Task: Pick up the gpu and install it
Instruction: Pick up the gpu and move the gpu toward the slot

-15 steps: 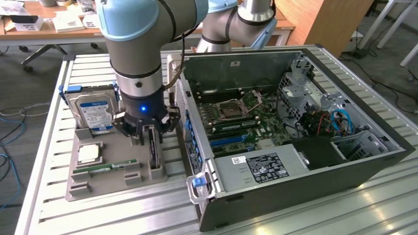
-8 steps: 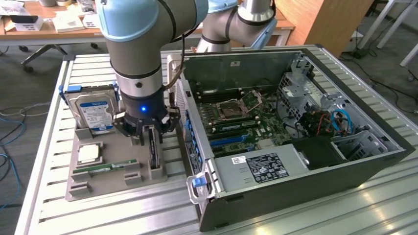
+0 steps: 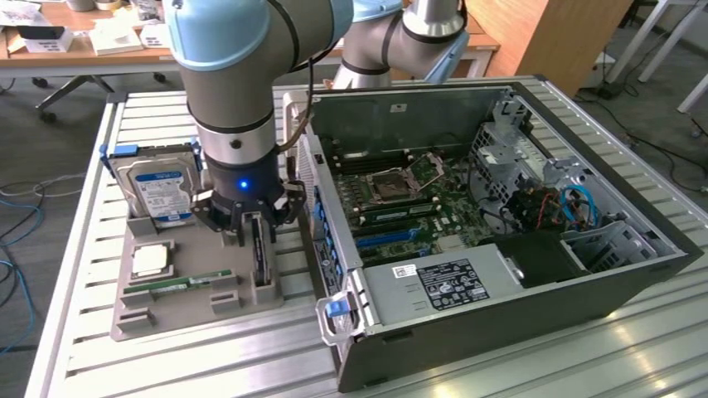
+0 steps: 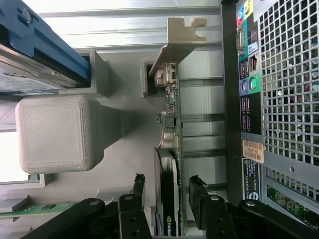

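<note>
— Grey printed tray (image 3: 188, 290) on the slatted metal table (image 3: 221, 365): is that where the gpu (image 3: 261, 259) sits?

— Yes. It stands on its long edge in a slot along the side of the tray nearest the computer case (image 3: 531, 323), towards the exterior view's right.

— And the gripper (image 3: 257, 234)?

— Directly over the card, pointing straight down. In the wrist view the gripper (image 4: 167, 180) is spread wide, with one of its black fingers (image 4: 197, 188) on each side of the gpu (image 4: 167, 209).

— Pinching it?

— No. A narrow gap shows between each finger and the card, so nothing is held and nothing is touched.

— What else is in the tray?

— A hard drive (image 3: 161, 189) with a blue-and-white label stands upright at the far end. A processor chip (image 3: 152, 259) lies flat, with a green RAM stick (image 3: 182, 282) just beside it.

— The case?

— Lying on its side with the panel off and the motherboard (image 3: 409, 207) facing up.
</note>
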{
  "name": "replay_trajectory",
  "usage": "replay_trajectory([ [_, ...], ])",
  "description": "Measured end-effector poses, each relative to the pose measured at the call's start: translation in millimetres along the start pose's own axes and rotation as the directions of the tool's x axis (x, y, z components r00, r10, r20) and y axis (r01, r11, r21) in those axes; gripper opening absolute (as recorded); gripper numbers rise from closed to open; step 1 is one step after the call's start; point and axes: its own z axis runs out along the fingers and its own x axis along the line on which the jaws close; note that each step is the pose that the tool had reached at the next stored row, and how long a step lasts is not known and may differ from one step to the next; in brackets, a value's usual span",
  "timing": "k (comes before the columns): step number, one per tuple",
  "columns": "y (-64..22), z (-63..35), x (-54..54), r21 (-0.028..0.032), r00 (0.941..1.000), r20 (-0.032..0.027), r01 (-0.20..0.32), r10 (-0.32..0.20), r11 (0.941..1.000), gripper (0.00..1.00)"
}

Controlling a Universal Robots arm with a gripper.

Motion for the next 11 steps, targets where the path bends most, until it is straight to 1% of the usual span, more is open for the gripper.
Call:
replay_trajectory([
  [10,0.0,0.0,-0.1,0.0,1.0,0.0,0.0,0.0,1.0,0.49],
  [11,0.0,0.0,-0.1,0.0,1.0,-0.0001,0.0,0.0,1.0,0.47],
])
